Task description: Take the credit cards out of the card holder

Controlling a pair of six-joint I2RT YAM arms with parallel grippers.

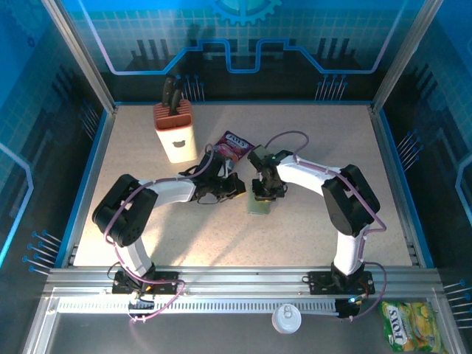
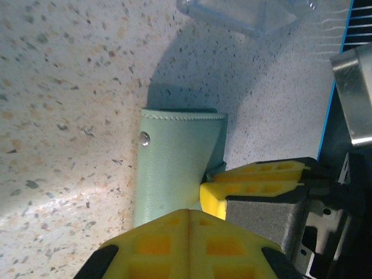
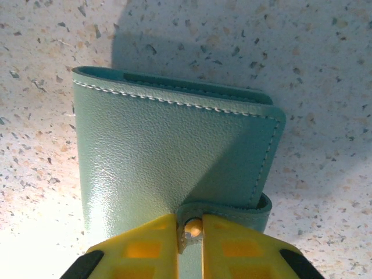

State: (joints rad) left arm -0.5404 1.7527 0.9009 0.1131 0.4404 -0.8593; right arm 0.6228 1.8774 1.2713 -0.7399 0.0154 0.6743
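The card holder (image 1: 259,204), a grey-green wallet folded closed, lies on the speckled table between both grippers. In the right wrist view its stitched cover (image 3: 168,151) faces up, and my right gripper (image 3: 190,229) is shut on the strap tab (image 3: 232,206) with the snap button between the fingertips. My left gripper (image 2: 190,218) is shut, fingertips pressed together in the air just left of the card holder. The right gripper's yellow fingers (image 2: 256,180) touch the wallet's side. The credit cards are hidden.
A pink-purple snack packet (image 1: 234,144) lies just behind the grippers. A cream knife block (image 1: 174,129) stands at the back left. A yellow packet (image 1: 410,324) and a white lid (image 1: 286,318) lie off the table's front rail.
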